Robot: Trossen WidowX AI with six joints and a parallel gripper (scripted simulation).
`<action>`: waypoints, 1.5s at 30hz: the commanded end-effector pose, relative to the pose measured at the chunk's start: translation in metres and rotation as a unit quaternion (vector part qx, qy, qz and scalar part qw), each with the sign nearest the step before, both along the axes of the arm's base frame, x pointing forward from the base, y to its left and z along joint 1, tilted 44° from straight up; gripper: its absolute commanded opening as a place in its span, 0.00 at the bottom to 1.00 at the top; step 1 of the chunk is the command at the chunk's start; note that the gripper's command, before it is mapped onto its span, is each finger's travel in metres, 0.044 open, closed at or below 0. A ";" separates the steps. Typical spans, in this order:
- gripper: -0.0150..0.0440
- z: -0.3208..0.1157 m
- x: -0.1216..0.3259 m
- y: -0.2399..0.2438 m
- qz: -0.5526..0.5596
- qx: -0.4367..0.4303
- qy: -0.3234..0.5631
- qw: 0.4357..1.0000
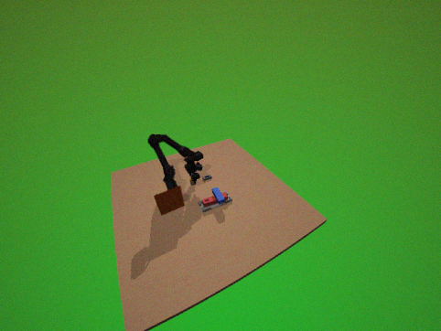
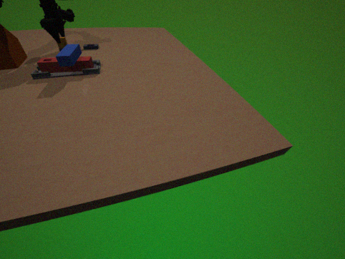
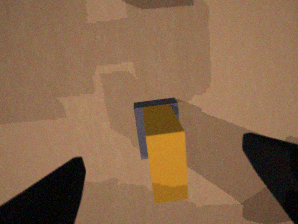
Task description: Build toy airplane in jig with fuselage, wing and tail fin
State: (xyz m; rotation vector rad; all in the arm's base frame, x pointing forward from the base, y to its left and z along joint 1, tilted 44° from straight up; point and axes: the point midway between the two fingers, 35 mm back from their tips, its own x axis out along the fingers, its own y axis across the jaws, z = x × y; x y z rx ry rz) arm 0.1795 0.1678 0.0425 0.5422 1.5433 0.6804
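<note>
Claw [image 1: 193, 179] [image 2: 61, 44] [image 3: 164, 152] open, nothing gripped, above yellow tail fin [image 2: 62, 42] [image 3: 169, 165]. Fin upright in blue-gray holder [image 3: 140, 131]. Jig cradle [image 1: 209, 208] [image 2: 41, 76] holds red fuselage [image 1: 209, 200] [image 2: 46, 65]; blue wing [image 1: 218, 195] [image 2: 69, 55] across its top. Dark holder [image 1: 207, 177] [image 2: 91, 46] near cradle.

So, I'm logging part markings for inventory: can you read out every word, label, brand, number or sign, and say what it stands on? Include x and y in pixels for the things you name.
None can be read: no text shows on the fuselage [image 1: 209, 200] [image 2: 86, 62], wing [image 1: 218, 195] [image 2: 69, 54] or tail fin [image 3: 169, 162].
</note>
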 end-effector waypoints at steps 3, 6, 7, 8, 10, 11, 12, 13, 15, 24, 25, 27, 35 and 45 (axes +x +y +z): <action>1.00 -0.008 -0.002 0.006 -0.002 -0.002 0.002 1.000; 1.00 -0.011 -0.003 0.009 -0.002 -0.001 0.002 1.000; 1.00 -0.012 -0.003 0.010 -0.002 -0.001 0.002 1.000; 1.00 -0.013 -0.003 0.012 -0.002 -0.001 0.002 1.000; 1.00 -0.015 -0.004 0.014 -0.002 0.000 0.002 1.000; 1.00 -0.016 -0.004 0.015 -0.002 0.000 0.003 1.000; 1.00 -0.017 -0.005 0.016 -0.002 0.000 0.003 1.000; 1.00 -0.018 -0.005 0.017 -0.002 0.000 0.003 1.000; 1.00 -0.018 -0.005 0.018 -0.002 0.001 0.003 1.000; 0.60 -0.018 -0.005 0.018 -0.002 0.001 0.003 1.000; 0.56 -0.018 -0.005 0.018 -0.002 0.001 0.003 1.000; 0.47 -0.018 -0.005 0.018 -0.002 0.001 0.003 1.000; 0.31 -0.018 -0.005 0.018 -0.002 0.001 0.003 1.000; 0.25 -0.013 -0.003 0.013 0.005 -0.008 0.005 1.000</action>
